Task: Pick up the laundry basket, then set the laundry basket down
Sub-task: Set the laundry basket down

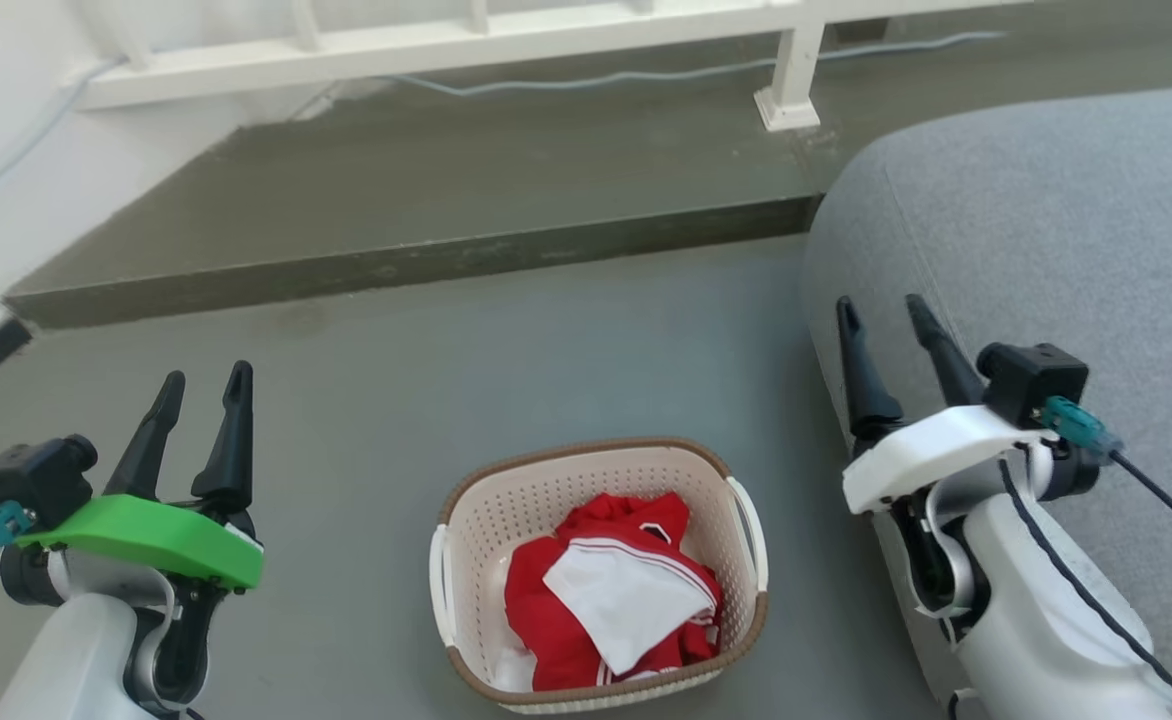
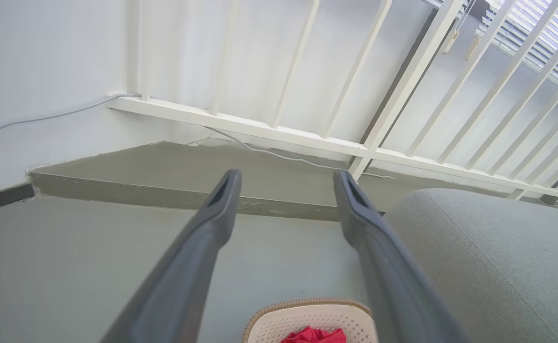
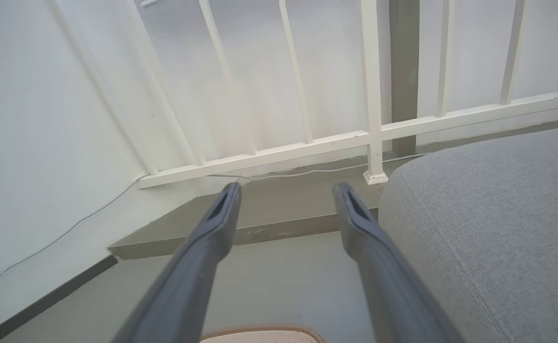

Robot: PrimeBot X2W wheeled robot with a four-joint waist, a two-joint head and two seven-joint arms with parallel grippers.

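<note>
The laundry basket (image 1: 506, 500), cream perforated plastic with a brown rim and white side handles, stands on the grey floor at the lower middle of the head view, holding red and white clothes. Its far rim shows at the bottom of the left wrist view (image 2: 307, 305) and the right wrist view (image 3: 264, 329). My left gripper (image 1: 206, 385) hovers open to the basket's left, well apart from it. My right gripper (image 1: 884, 308) stands open to the basket's right, beside the grey cushion. Both grippers (image 2: 286, 178) (image 3: 286, 190) hold nothing.
A large grey upholstered cushion (image 1: 1046, 230) fills the right side, close to my right arm. A raised floor step (image 1: 406, 260) runs across behind the basket. A white railing (image 1: 446, 45) and a loose cable (image 1: 646, 75) lie beyond it. A white wall (image 1: 6, 150) is at the left.
</note>
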